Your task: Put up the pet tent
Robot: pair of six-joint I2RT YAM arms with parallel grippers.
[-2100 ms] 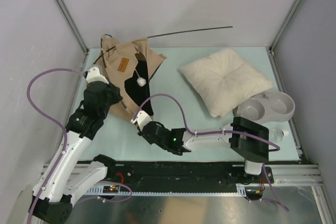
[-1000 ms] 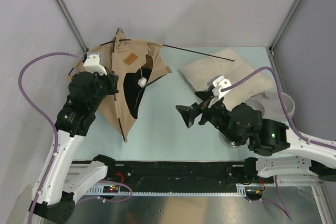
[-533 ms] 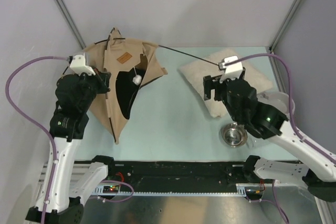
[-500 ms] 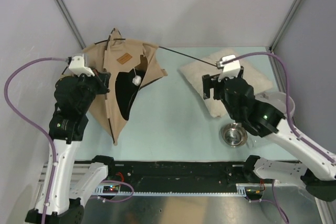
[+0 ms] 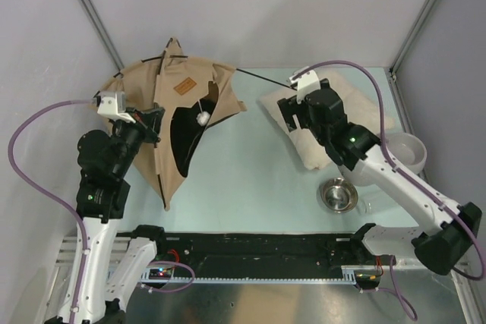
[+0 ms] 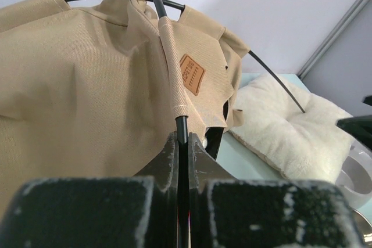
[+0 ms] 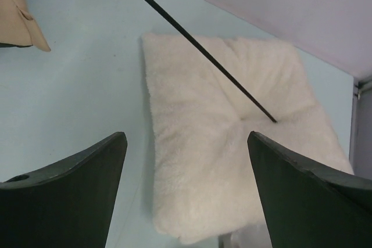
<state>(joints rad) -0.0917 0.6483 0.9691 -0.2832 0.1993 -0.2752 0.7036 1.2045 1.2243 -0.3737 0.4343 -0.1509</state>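
The pet tent (image 5: pixel 190 108) is tan canvas, half raised at the back left, with a brown label (image 5: pixel 182 87), a white pom-pom (image 5: pixel 203 117) and a dark doorway. My left gripper (image 5: pixel 149 117) is at the tent's left side. In the left wrist view it (image 6: pixel 182 142) is shut on a thin black pole (image 6: pixel 182 125) that runs up a fabric sleeve. Another pole's free end (image 5: pixel 266 78) sticks out rightward over the pillow. My right gripper (image 5: pixel 291 121) hovers open above the pillow's left half. In the right wrist view it (image 7: pixel 186 137) holds nothing, and the pole's tip (image 7: pixel 256 105) lies just beyond its fingers.
A fluffy cream pillow (image 5: pixel 372 111) lies at the back right, partly under my right arm. A steel bowl (image 5: pixel 338 195) and a grey double bowl (image 5: pixel 399 149) sit at the right. Grey walls close in the back and both sides.
My right arm has swung from the front centre up and back over the pillow, towards the free pole end. My left gripper kept its hold, and the tent shifted a little.
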